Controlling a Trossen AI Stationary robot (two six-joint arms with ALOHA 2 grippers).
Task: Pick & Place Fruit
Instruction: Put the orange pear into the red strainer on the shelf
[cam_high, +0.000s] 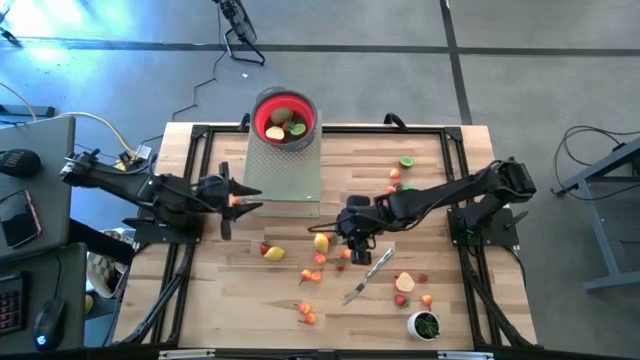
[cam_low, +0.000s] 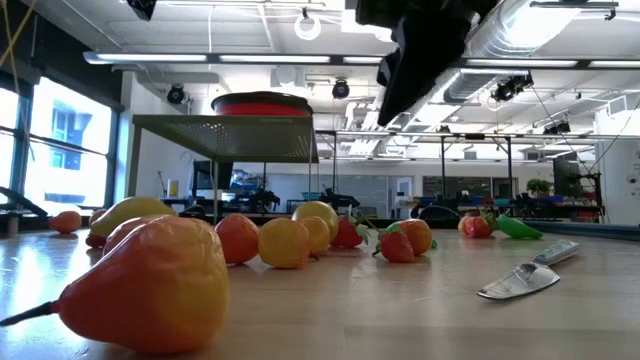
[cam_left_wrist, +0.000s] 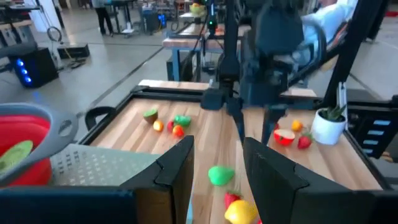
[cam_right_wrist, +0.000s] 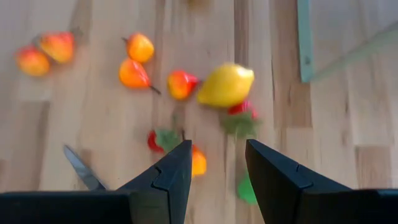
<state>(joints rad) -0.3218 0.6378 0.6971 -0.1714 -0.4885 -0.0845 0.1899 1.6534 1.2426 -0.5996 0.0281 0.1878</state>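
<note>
Small toy fruit pieces lie scattered on the wooden table (cam_high: 230, 300), most of them around its middle (cam_high: 320, 262). My right gripper (cam_high: 352, 236) hovers open over this cluster, pointing steeply down. Its wrist view shows a yellow lemon (cam_right_wrist: 226, 85), a strawberry (cam_right_wrist: 244, 111) and an orange piece (cam_right_wrist: 198, 161) below its gripper (cam_right_wrist: 217, 152). My left gripper (cam_high: 250, 200) is open and level, left of the metal stand (cam_high: 283, 170), with nothing between its fingers (cam_left_wrist: 180, 163). A red bowl (cam_high: 285, 115) holding some fruit sits on the stand's far end.
A silver knife (cam_high: 370, 275) lies near the table's right front, and a small white cup with green contents (cam_high: 425, 325) stands by the front right corner. More fruit lies at the far right (cam_high: 404, 163) and at the front (cam_high: 308, 315).
</note>
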